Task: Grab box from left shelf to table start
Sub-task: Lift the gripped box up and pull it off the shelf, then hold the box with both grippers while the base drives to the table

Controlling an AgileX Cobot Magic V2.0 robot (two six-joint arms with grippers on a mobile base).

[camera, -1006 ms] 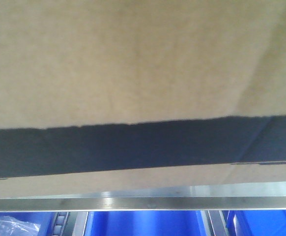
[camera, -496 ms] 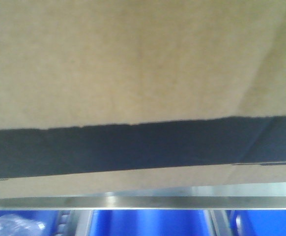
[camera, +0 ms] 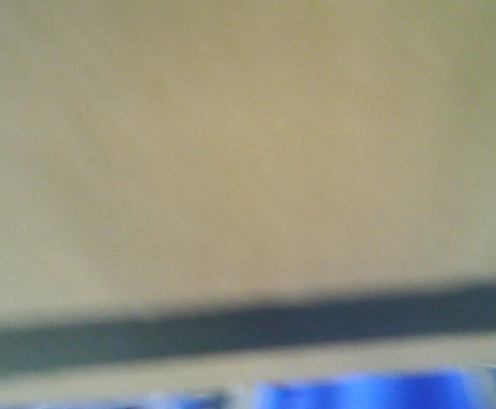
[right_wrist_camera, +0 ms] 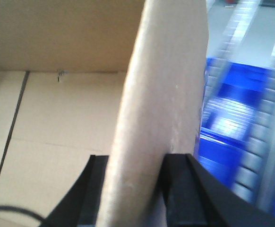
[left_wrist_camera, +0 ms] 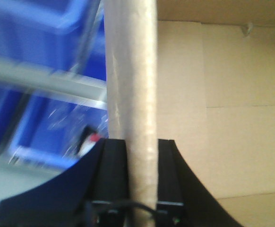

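Note:
The brown cardboard box [camera: 231, 153] fills the front view, blurred, with its black printed band [camera: 231, 332] low in the frame. In the left wrist view my left gripper [left_wrist_camera: 142, 146] is shut on the box's upright side wall [left_wrist_camera: 130, 71], one black finger [left_wrist_camera: 114, 165] outside and one inside. In the right wrist view my right gripper [right_wrist_camera: 135, 163] is shut on the opposite side wall [right_wrist_camera: 166, 85] the same way. The box's open inside [right_wrist_camera: 57, 109] shows in both wrist views. The shelf's silver rail is not visible in the front view.
Blue plastic bins [left_wrist_camera: 43, 28] and a silver shelf bar [left_wrist_camera: 43, 80] lie left of the box in the left wrist view. More blue bins [right_wrist_camera: 236, 109] and roller tracks show to the right in the right wrist view. A blue strip [camera: 350, 392] shows under the box.
The box has shifted down and closer in the front view; its black band sits lower and the silver rail has dropped out of sight. The view is now motion-blurred.

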